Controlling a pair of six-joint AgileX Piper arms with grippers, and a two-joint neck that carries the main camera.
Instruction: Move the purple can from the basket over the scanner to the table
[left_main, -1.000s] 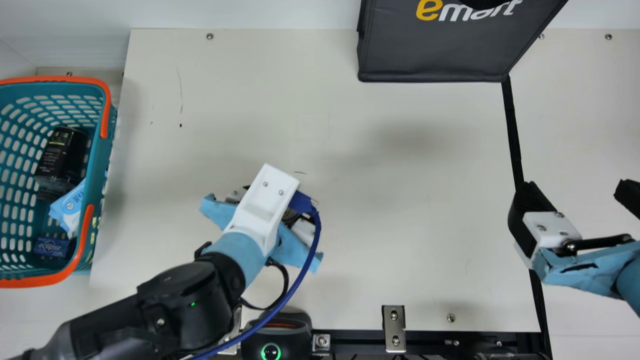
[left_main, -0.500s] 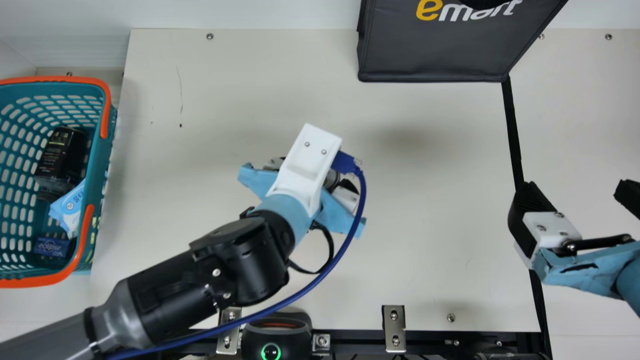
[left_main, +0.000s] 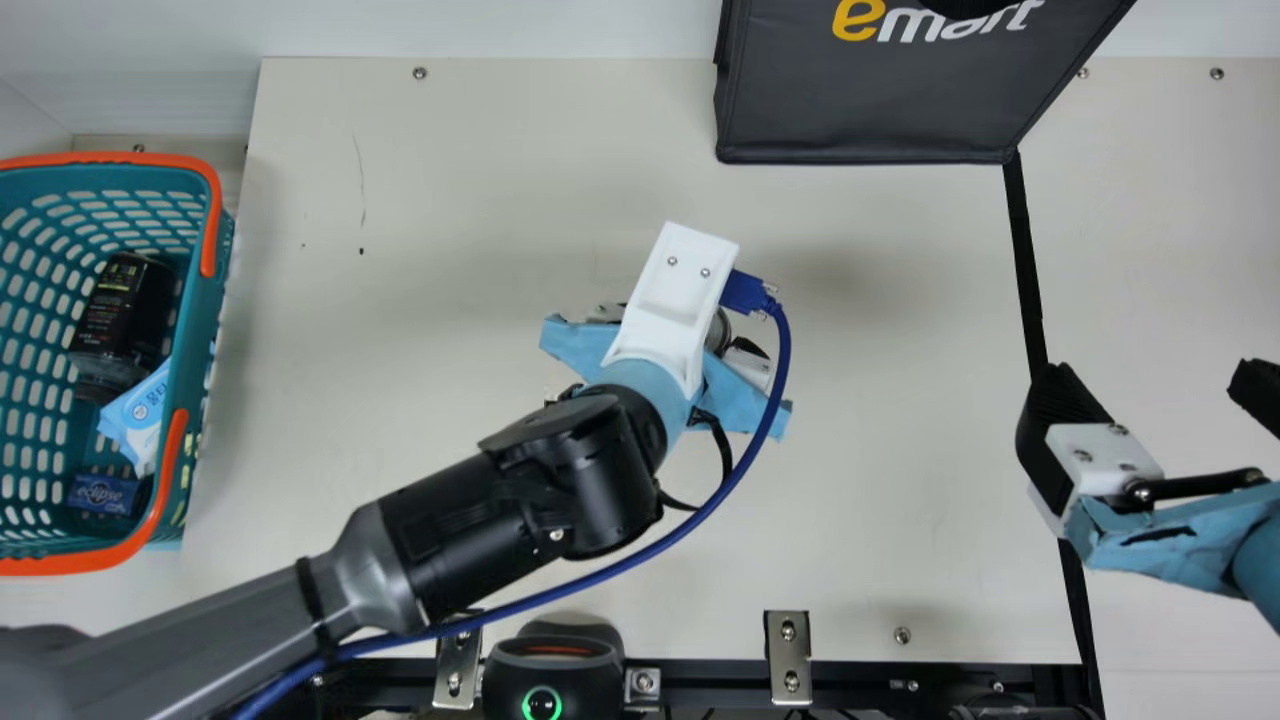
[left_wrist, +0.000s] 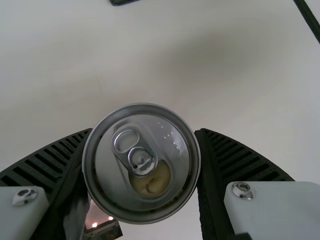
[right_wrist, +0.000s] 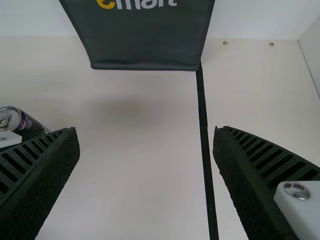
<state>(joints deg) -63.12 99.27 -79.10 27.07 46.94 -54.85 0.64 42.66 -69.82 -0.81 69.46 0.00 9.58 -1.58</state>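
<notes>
Left tool (left_main: 735, 393) grips lettered purple can (left_wrist: 141, 163); right tool (left_main: 1155, 385) wide open, empty; bag (left_main: 870, 105) lettered.

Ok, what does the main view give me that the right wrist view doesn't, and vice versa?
Main view adds: the teal basket with a black container, a blue-and-white packet and a small dark blue box inside, plus the black scanner with its green ring.
Right wrist view adds: the purple side of the can.
Both share: the dark bag, the black strip and the right end effector, open.
</notes>
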